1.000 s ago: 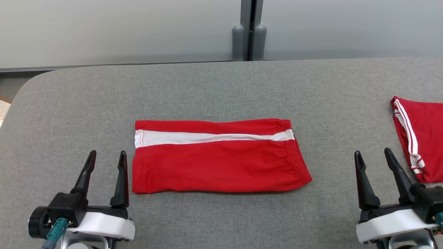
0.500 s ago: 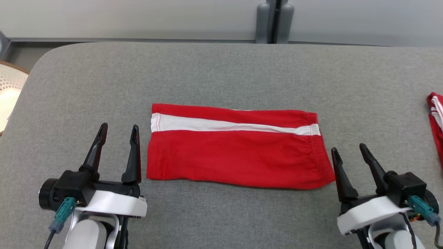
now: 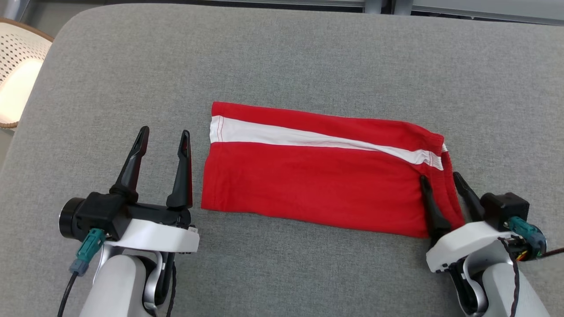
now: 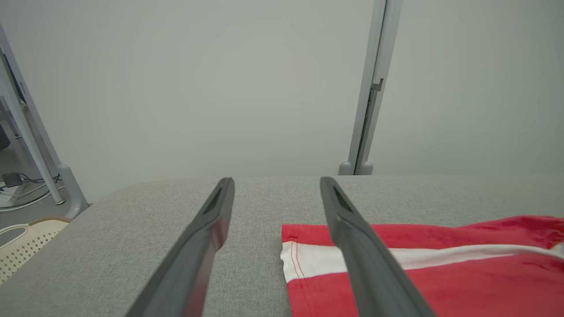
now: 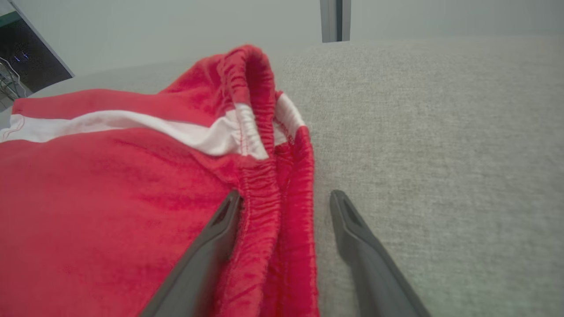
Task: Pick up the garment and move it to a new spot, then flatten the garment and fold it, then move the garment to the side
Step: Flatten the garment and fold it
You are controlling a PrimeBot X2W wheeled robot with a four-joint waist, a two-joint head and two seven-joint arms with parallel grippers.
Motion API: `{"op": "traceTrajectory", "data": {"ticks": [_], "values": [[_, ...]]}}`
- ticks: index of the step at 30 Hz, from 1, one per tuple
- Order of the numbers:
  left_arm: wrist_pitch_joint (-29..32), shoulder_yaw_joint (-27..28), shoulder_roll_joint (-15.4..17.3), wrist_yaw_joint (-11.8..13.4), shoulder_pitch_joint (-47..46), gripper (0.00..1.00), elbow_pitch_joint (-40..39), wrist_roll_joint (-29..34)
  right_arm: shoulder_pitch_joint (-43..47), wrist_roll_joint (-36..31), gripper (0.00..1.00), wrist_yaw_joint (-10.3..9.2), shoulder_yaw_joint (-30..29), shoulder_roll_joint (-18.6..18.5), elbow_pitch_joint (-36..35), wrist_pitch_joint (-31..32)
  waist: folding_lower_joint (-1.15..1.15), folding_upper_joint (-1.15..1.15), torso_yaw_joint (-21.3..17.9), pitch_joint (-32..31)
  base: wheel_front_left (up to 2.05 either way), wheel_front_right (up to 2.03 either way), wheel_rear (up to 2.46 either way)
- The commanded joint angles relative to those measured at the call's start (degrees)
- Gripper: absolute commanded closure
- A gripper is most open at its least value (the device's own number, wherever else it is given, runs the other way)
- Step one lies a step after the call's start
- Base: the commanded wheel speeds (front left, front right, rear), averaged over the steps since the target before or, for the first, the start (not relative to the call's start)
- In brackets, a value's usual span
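R gripper (image 3: 440,177) open, gripping nothing; L gripper (image 3: 164,131) open too, empty. Grey table (image 3: 308,53) under all. Red shorts (image 3: 308,185) lie folded flat mid-table, w/ white stripe (image 3: 286,137) along far side. Waistband (image 5: 260,211) sits btwn R fingers: one over the cloth, other on table just beside the edge. L gripper just beside hem end, not touching.
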Motion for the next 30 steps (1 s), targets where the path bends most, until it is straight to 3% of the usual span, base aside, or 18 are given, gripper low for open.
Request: {"op": "traceTrajectory", "data": {"ticks": [1,2,3,4,10,18,24,28,29,30], "values": [[-0.21,0.70,-0.15,-0.44,-1.35,0.00,-0.09,0.67,-0.83,1.55,0.00,-0.04,1.82,-0.26,2.80,1.52,0.00,0.00,-0.25,0.74,0.00,0.00,0.00],[-0.21,0.80,-0.28,-0.58,-1.49,0.00,-0.01,0.88,-1.10,2.26,0.34,-0.04,2.88,-0.33,3.70,2.23,0.00,0.00,-0.33,0.87,0.00,0.00,0.00],[-0.22,1.02,-0.31,-0.72,-1.47,0.00,0.06,1.09,-1.33,3.14,0.58,-0.03,3.84,-0.35,4.33,2.53,0.00,0.00,-0.46,0.97,0.00,0.00,0.00],[-0.21,1.22,-0.42,-0.91,-1.55,0.00,0.15,1.19,-1.58,3.96,1.00,-0.03,4.52,-0.43,4.56,2.31,0.00,0.00,-0.62,1.03,0.00,0.00,0.00],[-0.22,2.29,-1.03,-2.01,-1.32,0.00,0.39,1.00,-0.75,7.52,1.00,-0.09,6.39,-2.58,4.98,1.40,0.00,0.00,-1.79,0.63,0.00,0.00,0.00],[-0.22,3.14,-1.52,-2.57,-0.83,0.00,0.85,2.21,2.82,10.65,1.00,-0.30,3.36,-8.41,3.86,1.34,0.00,0.00,-3.18,-0.70,0.00,0.00,0.00],[-0.22,3.80,-1.65,-2.75,0.15,0.00,0.76,2.73,3.12,12.49,1.00,-0.23,3.45,-9.77,0.66,2.64,0.00,0.00,-4.53,-1.26,0.00,0.00,0.00],[-0.22,4.06,-1.68,-3.01,0.09,0.00,0.90,3.06,2.52,19.71,1.00,-0.03,6.07,-8.54,-4.92,5.73,0.00,0.00,-5.46,-1.49,0.00,0.00,0.00],[-0.22,4.06,-1.69,-3.09,0.02,0.00,0.92,3.24,2.38,23.13,1.00,-0.03,6.89,-8.08,-6.97,7.05,0.00,0.00,-5.62,-1.54,0.00,0.00,0.00],[-0.22,4.12,-1.67,-3.13,-0.09,0.00,1.05,3.45,2.57,30.97,1.00,-0.03,8.38,-7.69,-11.22,10.30,0.00,0.00,-5.83,-1.69,0.00,0.00,0.00]]}}
